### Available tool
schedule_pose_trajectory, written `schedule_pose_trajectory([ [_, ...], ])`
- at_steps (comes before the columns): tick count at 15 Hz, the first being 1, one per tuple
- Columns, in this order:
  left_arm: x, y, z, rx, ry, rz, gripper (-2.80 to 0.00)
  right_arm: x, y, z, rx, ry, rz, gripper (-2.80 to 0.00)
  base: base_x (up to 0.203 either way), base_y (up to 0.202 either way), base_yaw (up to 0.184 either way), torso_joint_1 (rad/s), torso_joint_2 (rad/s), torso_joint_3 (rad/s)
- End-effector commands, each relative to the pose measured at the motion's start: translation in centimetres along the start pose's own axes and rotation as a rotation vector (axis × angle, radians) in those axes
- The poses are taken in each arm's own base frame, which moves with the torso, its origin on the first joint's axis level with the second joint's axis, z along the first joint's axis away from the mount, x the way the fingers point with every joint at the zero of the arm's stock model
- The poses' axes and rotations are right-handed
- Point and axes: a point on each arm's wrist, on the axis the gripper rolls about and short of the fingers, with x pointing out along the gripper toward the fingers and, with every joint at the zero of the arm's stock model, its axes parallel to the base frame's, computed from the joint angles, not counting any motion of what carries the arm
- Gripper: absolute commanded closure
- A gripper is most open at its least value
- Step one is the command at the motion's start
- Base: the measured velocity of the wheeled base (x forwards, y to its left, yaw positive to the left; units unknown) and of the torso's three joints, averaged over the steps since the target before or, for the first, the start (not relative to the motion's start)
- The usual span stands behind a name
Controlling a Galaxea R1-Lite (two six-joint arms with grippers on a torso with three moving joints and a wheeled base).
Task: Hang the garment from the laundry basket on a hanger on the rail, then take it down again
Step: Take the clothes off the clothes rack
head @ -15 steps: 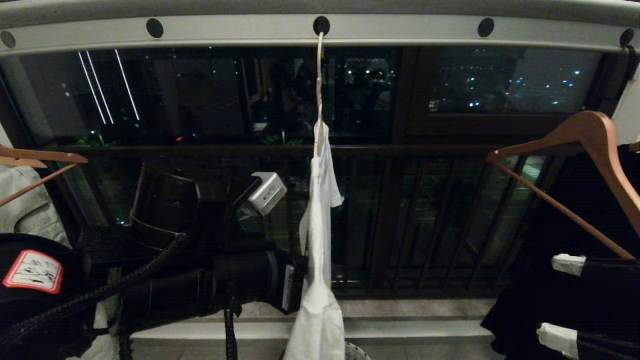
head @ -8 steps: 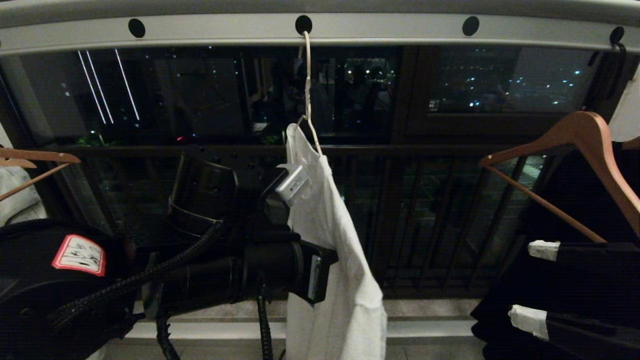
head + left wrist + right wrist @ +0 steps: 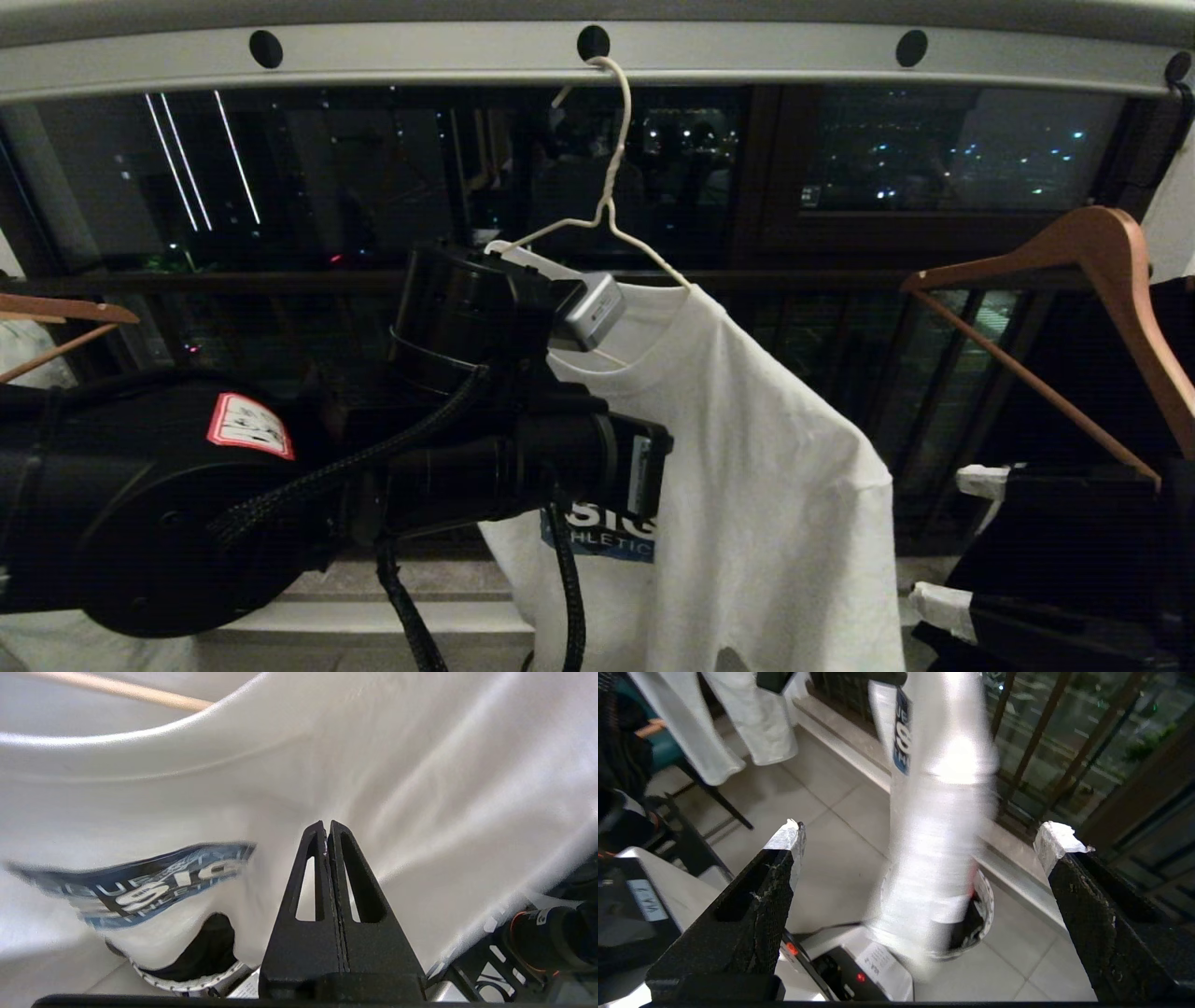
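Swung round since a second ago from edge-on to chest-on, T-shirt point(image 3: 747, 448) on wire hanger point(image 3: 611, 210), hook in a hole of rail point(image 3: 747, 45); left arm now higher, just in front of the chest. Left gripper point(image 3: 327, 828) pressed together against the cloth, pinch or not cannot tell; right gripper point(image 3: 920, 835) spread wide, empty, low on the right, basket point(image 3: 985, 905) on floor below the hem. Looks light, soft, limp, likely to slide off thin wire; best taken at shoulder or collar over the wire.
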Motion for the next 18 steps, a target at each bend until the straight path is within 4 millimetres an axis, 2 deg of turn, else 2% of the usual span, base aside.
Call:
schedule_pose_trajectory([
  [1,0.6,-0.1,0.0,0.003,0.004,-0.004,0.00,1.6,-0.2,-0.6,0.006,0.064,-0.008,-2.80,0.000,0.000,0.000,0.000,0.00,0.000],
  [4,0.6,-0.3,0.5,0.020,-0.011,-0.009,0.00,3.5,-1.4,-1.1,0.001,0.061,-0.070,-2.80,0.000,0.000,0.000,0.000,0.00,0.000],
  [7,0.6,-0.3,0.7,0.028,-0.021,-0.009,0.00,3.7,-3.2,-1.0,-0.018,0.046,-0.163,-2.80,0.000,0.000,0.000,0.000,0.00,0.000],
  [10,0.9,-0.4,1.0,0.038,-0.026,-0.011,0.00,2.4,-3.9,-0.8,-0.049,0.013,-0.224,-2.80,0.000,0.000,0.000,0.000,0.00,0.000],
  [15,1.8,-0.4,1.0,0.038,-0.021,-0.010,0.00,-1.2,-2.7,-1.4,-0.066,0.015,-0.224,-2.80,0.000,0.000,0.000,0.000,0.00,0.000],
  [18,2.2,-0.3,0.9,0.037,-0.016,-0.002,0.00,-2.2,-2.4,-1.8,-0.060,0.049,-0.222,-2.80,0.000,0.000,0.000,0.000,0.00,0.000],
])
